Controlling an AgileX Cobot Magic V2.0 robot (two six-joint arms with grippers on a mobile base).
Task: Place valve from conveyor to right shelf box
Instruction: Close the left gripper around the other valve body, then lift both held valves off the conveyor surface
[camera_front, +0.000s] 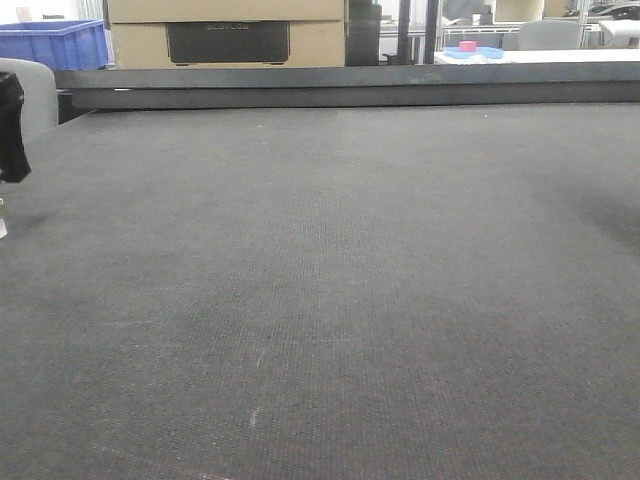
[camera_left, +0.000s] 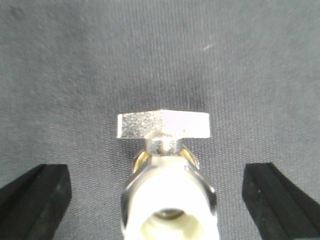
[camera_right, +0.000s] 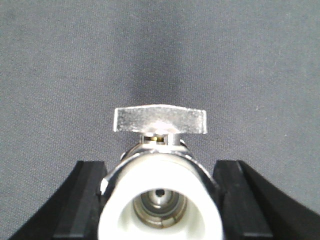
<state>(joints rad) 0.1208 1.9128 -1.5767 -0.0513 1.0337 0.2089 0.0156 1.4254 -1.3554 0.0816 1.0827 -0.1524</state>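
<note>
1. Front view: the conveyor (camera_front: 320, 300) fills the frame as a bare dark woven belt, with its raised rail (camera_front: 350, 88) across at 12 o'clock. A blue bin (camera_front: 55, 42) sits at 11 o'clock and a cardboard box (camera_front: 225, 35) beside it, both beyond the rail. A black piece at 9 o'clock, probably the left arm (camera_front: 10, 125), is cut by the frame edge. The pale speck under it is too small to name. No shelf box shows.

2. Left wrist view: a valve (camera_left: 167, 175) lies on the belt at 6 o'clock, with its flat silver handle (camera_left: 163, 125) toward 12 and its white end facing the camera. The left jaws are spread wide, with black fingers (camera_left: 35, 202) at 7 and 5 o'clock, well apart from the valve.
   - Risk: the valve looks slightly off-centre. If the jaws close from here, one finger could land first and shove or roll the round body aside.

3. Right wrist view: a second valve (camera_right: 160, 200) sits at 6 o'clock over the belt, with its handle toward 12. The right jaws appear to pinch it, with fingers (camera_right: 82, 202) against the chromed body on both sides.
   - Risk: the hold is on smooth, rounded metal. A quick lift or swing toward the right shelf could let the valve swivel or slip out.
   - Risk: the wide handle could snag the box rim.
</note>
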